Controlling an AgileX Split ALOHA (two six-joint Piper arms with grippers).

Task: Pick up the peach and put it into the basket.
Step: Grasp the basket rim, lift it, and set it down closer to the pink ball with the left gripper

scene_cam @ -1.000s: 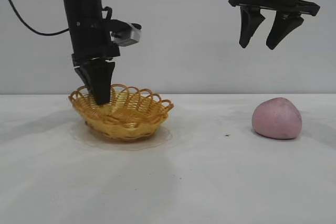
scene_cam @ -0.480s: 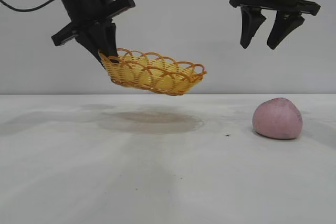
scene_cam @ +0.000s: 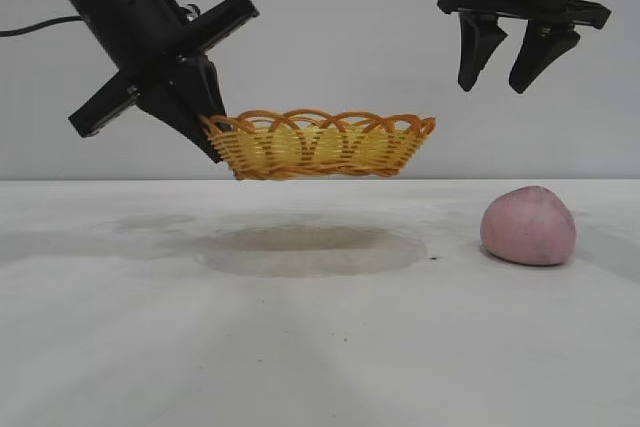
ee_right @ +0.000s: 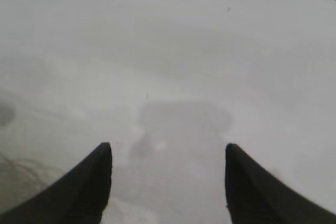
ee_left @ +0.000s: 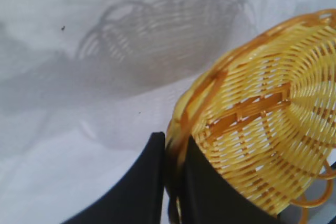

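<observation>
peach (scene_cam: 527,226) sits on the white table (scene_cam: 320,347) at the right, pink and matte, well apart from the basket (scene_cam: 320,145), which hangs level in the air left of centre above its own soft shadow. the left gripper (scene_cam: 205,127) is clamped on the basket's left rim, one finger inside and one outside the weave, while the right gripper (scene_cam: 515,57) hovers high above the peach with its fingers spread and nothing between them. a plain pale wall closes the far side.
</observation>
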